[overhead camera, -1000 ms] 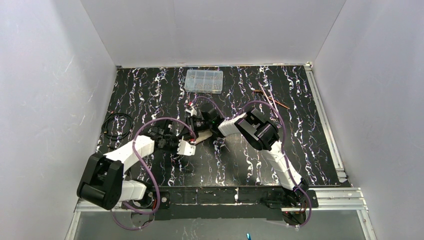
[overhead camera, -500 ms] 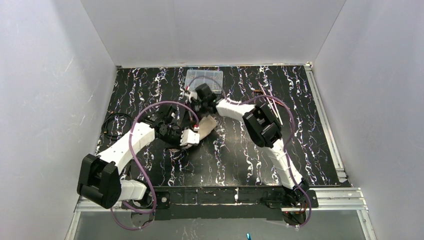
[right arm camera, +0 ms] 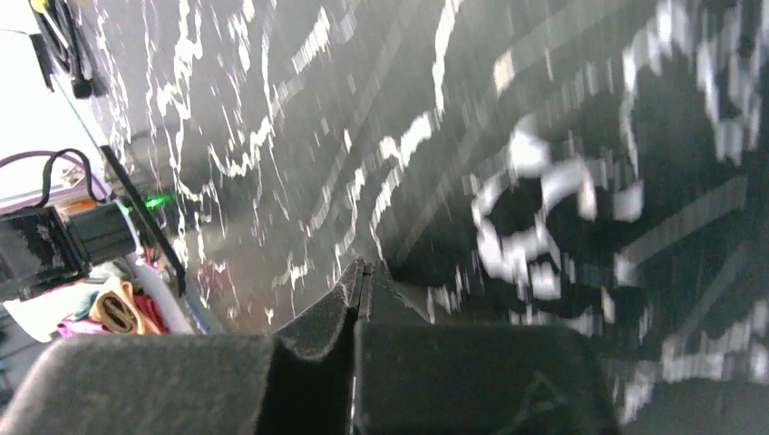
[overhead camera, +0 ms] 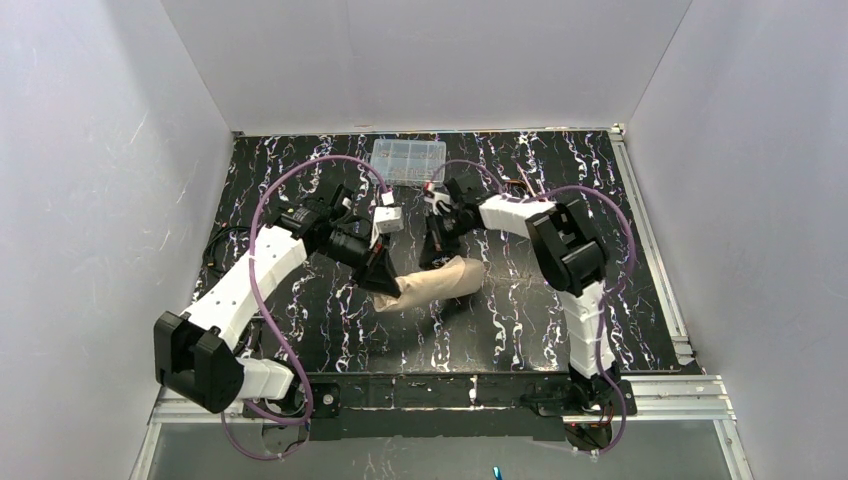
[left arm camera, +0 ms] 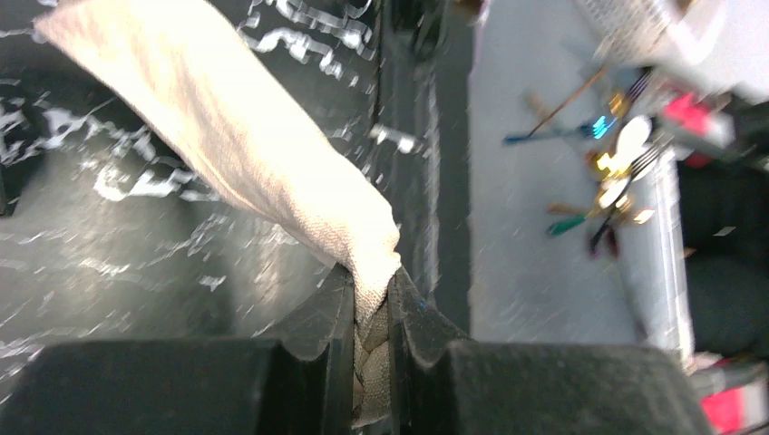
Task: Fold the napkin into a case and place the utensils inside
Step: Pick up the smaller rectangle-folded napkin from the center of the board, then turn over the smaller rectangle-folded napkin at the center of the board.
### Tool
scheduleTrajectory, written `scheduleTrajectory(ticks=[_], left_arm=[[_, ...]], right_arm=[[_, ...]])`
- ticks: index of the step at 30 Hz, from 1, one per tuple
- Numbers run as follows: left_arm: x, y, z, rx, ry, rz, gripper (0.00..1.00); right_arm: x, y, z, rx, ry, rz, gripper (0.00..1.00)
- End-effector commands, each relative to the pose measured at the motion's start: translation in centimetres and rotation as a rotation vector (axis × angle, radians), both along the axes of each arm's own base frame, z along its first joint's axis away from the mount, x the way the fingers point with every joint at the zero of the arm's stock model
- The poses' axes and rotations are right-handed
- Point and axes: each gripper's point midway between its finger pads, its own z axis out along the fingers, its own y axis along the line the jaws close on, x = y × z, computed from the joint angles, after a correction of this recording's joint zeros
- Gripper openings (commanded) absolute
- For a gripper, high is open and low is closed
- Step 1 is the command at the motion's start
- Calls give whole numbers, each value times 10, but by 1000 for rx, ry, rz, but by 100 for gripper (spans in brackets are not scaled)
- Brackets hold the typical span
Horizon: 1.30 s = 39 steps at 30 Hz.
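The beige-tan napkin (overhead camera: 432, 282) hangs in a long roll from my left gripper over the middle of the table. My left gripper (overhead camera: 385, 285) is shut on its left end, and the left wrist view shows the cloth (left arm camera: 245, 136) pinched between the jaws (left arm camera: 370, 281) and stretching away up and to the left. My right gripper (overhead camera: 437, 260) hangs just beyond the roll's far side, shut; in the right wrist view its tips (right arm camera: 365, 265) meet with no cloth between them. The copper utensils (overhead camera: 519, 184) lie at the far right, mostly hidden behind the right arm.
A clear plastic compartment box (overhead camera: 408, 158) stands at the far middle of the table. A black cable coil (overhead camera: 214, 256) lies by the left wall, partly behind the left arm. Purple cables loop over both arms. White walls close three sides.
Both grippers have drawn slightly apart over the middle of the table. The napkin, a small patch under them before, now shows as a long drawn-out roll. The right arm has swung right.
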Motion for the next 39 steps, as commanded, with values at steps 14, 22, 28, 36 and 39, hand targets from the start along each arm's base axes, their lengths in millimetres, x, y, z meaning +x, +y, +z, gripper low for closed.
scheduleTrajectory(ticks=[14, 22, 28, 36, 39], left_arm=[[20, 12, -88, -4, 742, 344, 0], [52, 38, -129, 171, 798, 431, 0], [59, 48, -152, 237, 850, 462, 14], [94, 84, -149, 331, 682, 539, 98], [101, 91, -138, 340, 617, 549, 98]], right_arm=[[33, -109, 41, -285, -195, -366, 1], [4, -69, 72, -17, -181, -309, 1], [-39, -17, 90, 226, -117, -154, 1], [-79, 51, 70, 359, 20, -8, 1], [-89, 60, 60, 349, 52, 32, 1]])
